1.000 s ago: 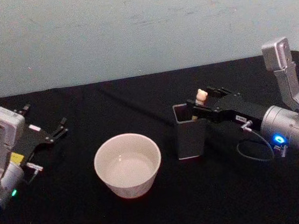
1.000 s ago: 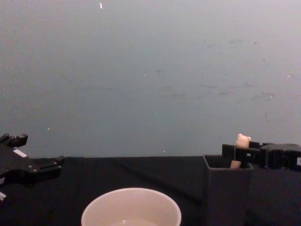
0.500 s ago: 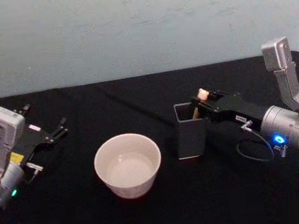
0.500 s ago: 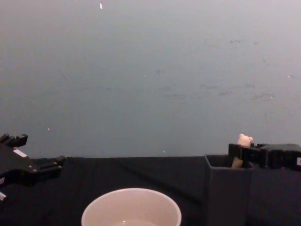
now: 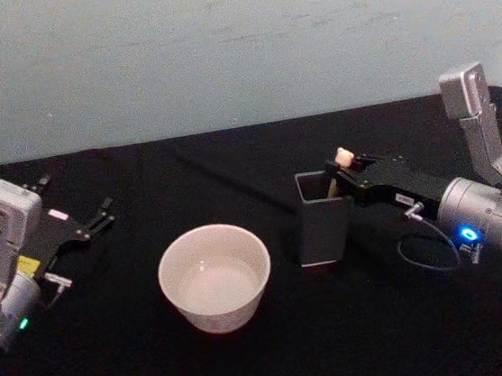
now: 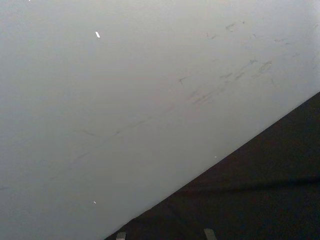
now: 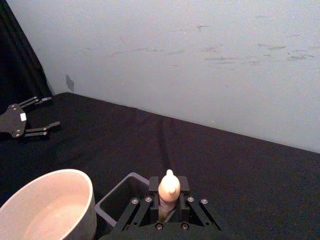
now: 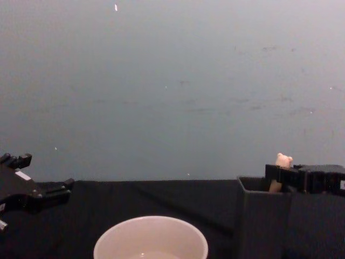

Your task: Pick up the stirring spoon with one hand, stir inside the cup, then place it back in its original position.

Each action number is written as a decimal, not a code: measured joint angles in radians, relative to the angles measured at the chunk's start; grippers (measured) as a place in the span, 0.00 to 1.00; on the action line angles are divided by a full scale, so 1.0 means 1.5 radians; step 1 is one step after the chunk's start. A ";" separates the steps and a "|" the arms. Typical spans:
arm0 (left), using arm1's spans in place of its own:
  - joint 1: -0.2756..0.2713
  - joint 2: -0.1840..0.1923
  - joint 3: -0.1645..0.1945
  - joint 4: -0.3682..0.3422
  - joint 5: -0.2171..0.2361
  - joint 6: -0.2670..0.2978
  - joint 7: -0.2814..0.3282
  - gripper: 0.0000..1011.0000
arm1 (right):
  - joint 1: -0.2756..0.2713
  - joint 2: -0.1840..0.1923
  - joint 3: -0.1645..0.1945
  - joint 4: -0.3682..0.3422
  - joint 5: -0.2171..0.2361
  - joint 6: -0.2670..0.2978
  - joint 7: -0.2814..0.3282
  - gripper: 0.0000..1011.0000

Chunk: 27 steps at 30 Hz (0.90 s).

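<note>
The cup (image 5: 215, 278) sits left of the holder (image 5: 321, 230), nearer me. My right gripper (image 5: 339, 178) is clamped on the stirring spoon (image 5: 343, 154) in the holder, which just got nudged right, so I reckon the lift's starting. My left gripper (image 5: 96, 219) is parked far left of the holder, spread wide.

A plain, pale blue-grey wall (image 5: 217, 47) fills the back of the scene, marked with faint dark scuffs and scratches. Below it lies a tabletop (image 5: 252, 360) covered in matte black cloth, with one long crease (image 5: 232, 179) running diagonally across it. A dark curtain (image 7: 20, 55) hangs at one end of the wall. Lighting is soft and even.
</note>
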 joint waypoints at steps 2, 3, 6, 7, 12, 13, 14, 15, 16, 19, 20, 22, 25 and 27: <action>0.000 0.000 0.000 0.000 0.000 0.000 0.000 0.99 | 0.000 0.000 0.000 0.000 0.000 0.000 0.000 0.21; 0.000 0.000 0.000 0.000 0.000 0.000 0.000 0.99 | 0.000 0.000 0.000 0.000 0.000 0.000 0.000 0.21; 0.000 0.000 0.000 0.000 0.000 0.000 0.000 0.99 | 0.000 0.000 0.000 0.000 0.000 0.000 0.000 0.21; 0.000 0.000 0.000 0.000 0.000 0.000 0.000 0.99 | 0.000 0.000 0.000 0.000 0.000 0.000 0.000 0.21; 0.000 0.000 0.000 0.000 0.000 0.000 0.000 0.99 | 0.000 0.000 0.000 0.000 0.000 0.000 0.000 0.21; 0.000 0.000 0.000 0.000 0.000 0.000 0.000 0.99 | 0.000 0.000 0.000 0.000 0.000 0.000 0.000 0.21; 0.000 0.000 0.000 0.000 0.000 0.000 0.000 0.99 | 0.000 0.000 0.000 0.000 0.000 0.000 0.000 0.21; 0.000 0.000 0.000 0.000 0.000 0.000 0.000 0.99 | 0.000 0.000 0.000 0.000 0.000 0.000 0.000 0.21; 0.000 0.000 0.000 0.000 0.000 0.000 0.000 0.99 | 0.000 0.000 0.000 0.000 0.000 0.000 0.000 0.21; 0.000 0.000 0.000 0.000 0.000 0.000 0.000 0.99 | 0.000 0.000 0.000 0.000 0.000 0.000 0.000 0.21; 0.000 0.000 0.000 0.000 0.000 0.000 0.000 0.99 | 0.000 0.000 0.000 0.000 0.000 0.000 0.000 0.21; 0.000 0.000 0.000 0.000 0.000 0.000 0.000 0.99 | 0.000 0.000 0.000 0.000 0.001 0.001 0.000 0.21; 0.000 0.000 0.000 0.000 0.000 0.000 0.000 0.99 | 0.001 0.004 0.000 -0.004 0.016 0.012 0.006 0.21; 0.000 0.000 0.000 0.000 0.000 0.000 0.000 0.99 | 0.001 0.007 -0.001 -0.008 0.023 0.013 0.009 0.21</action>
